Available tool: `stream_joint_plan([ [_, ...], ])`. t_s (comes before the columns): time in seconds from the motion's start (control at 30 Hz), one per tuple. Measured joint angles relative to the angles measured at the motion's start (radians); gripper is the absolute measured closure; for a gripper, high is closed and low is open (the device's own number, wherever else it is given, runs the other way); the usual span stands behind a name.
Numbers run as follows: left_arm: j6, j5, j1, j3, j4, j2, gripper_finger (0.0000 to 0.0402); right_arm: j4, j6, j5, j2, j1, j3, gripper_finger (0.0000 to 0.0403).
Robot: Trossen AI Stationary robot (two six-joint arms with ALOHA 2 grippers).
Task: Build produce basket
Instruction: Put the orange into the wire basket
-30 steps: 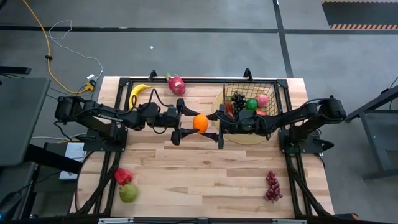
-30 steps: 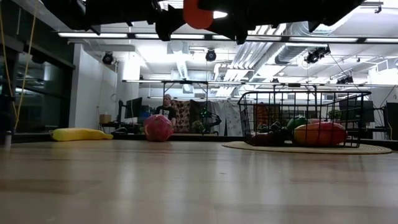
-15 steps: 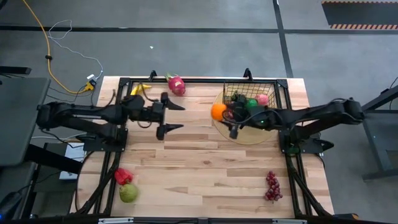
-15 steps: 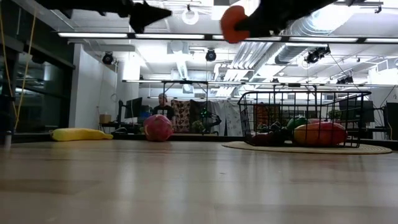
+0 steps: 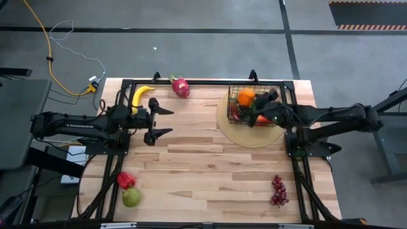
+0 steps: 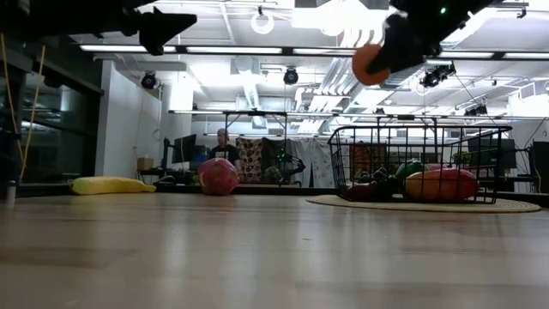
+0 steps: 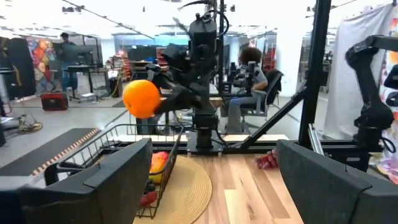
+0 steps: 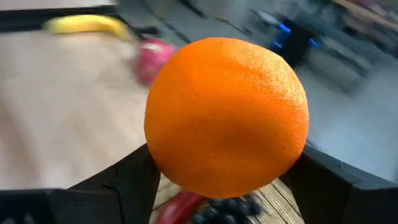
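My right gripper (image 5: 252,102) is shut on an orange (image 5: 246,97), held high above the black wire basket (image 5: 280,88); the orange also shows in the low view (image 6: 371,65) and fills the right wrist view (image 8: 227,117). The basket stands on a round tan mat (image 5: 224,117) and holds grapes, a red fruit and others. My left gripper (image 5: 163,121) is open and empty over the table's left middle. A banana (image 5: 140,97) and a dragon fruit (image 5: 180,86) lie at the far edge. A red pepper (image 5: 126,180), a pear (image 5: 131,197) and purple grapes (image 5: 278,190) lie near the front. My right gripper pinches the orange between its two fingers, one on each side (image 8: 155,168). The fingers come roughly level from the table's right side. The orange is lifted clear, above the basket's top.
A black frame rail (image 5: 203,81) runs along the table's far edge. A person sits at a desk in the room beyond the table (image 6: 226,148). Bare wood lies between the two arms at the table's middle.
My left gripper has let go of the orange and drawn back toward the table's left edge, open. My right gripper has taken the orange and carried it toward the right and far edge, from the table's middle to above the basket.
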Motion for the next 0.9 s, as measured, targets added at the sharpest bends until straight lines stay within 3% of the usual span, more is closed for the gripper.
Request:
stream_joint_plan([
  [0.07, -0.001, -0.021, 0.000, -0.002, -0.001, -0.001, 0.0071, -0.027, 0.060, -0.022, 0.008, -0.060, 0.000, 0.0121],
  [0.23, -0.001, -0.027, 0.000, -0.002, 0.002, 0.004, 0.0071, -0.077, 0.166, -0.303, 0.081, -0.244, 0.000, 0.0121],
  [0.37, 0.000, -0.042, 0.000, -0.002, -0.011, 0.004, 0.0071, -0.068, 0.154, -0.437, 0.165, -0.340, 0.000, 0.0121],
  [0.9, 0.000, -0.043, 0.000, -0.002, -0.032, 0.004, 0.0071, 0.038, 0.151, -0.517, 0.372, -0.421, -0.001, 0.0121],
])
